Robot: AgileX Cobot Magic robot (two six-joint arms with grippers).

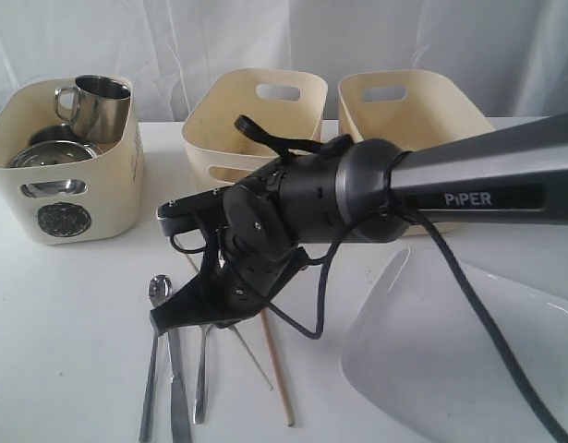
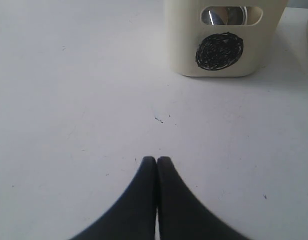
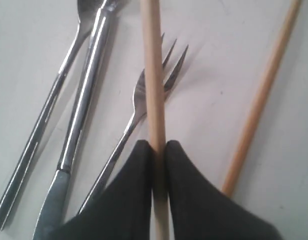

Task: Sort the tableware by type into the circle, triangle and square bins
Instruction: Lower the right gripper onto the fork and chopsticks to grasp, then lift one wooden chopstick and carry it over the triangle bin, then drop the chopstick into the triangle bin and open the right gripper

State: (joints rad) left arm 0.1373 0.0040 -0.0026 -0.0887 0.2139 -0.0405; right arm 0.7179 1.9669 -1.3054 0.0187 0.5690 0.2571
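Observation:
My right gripper (image 3: 158, 147) is shut on a wooden chopstick (image 3: 152, 75) that crosses over the steel fork (image 3: 124, 137). The other chopstick (image 3: 259, 100) lies beside it, with the knife (image 3: 86, 100) and spoon (image 3: 41, 130) on the far side of the fork. From outside, the right gripper (image 1: 173, 318) reaches across to the cutlery near the table's front. A steel mug (image 1: 101, 103) stands in the circle bin (image 1: 66, 198) above other steel ware (image 1: 53, 152). The large white plate (image 1: 450, 360) sits front right. My left gripper (image 2: 157, 160) is shut and empty over bare table.
Two more cream bins, the middle one (image 1: 265, 115) and the right one (image 1: 413, 111), stand at the back; the arm hides their front marks. The circle bin (image 2: 224, 45) stands ahead of the left gripper. The right arm and its cable (image 1: 468, 295) hang over the plate.

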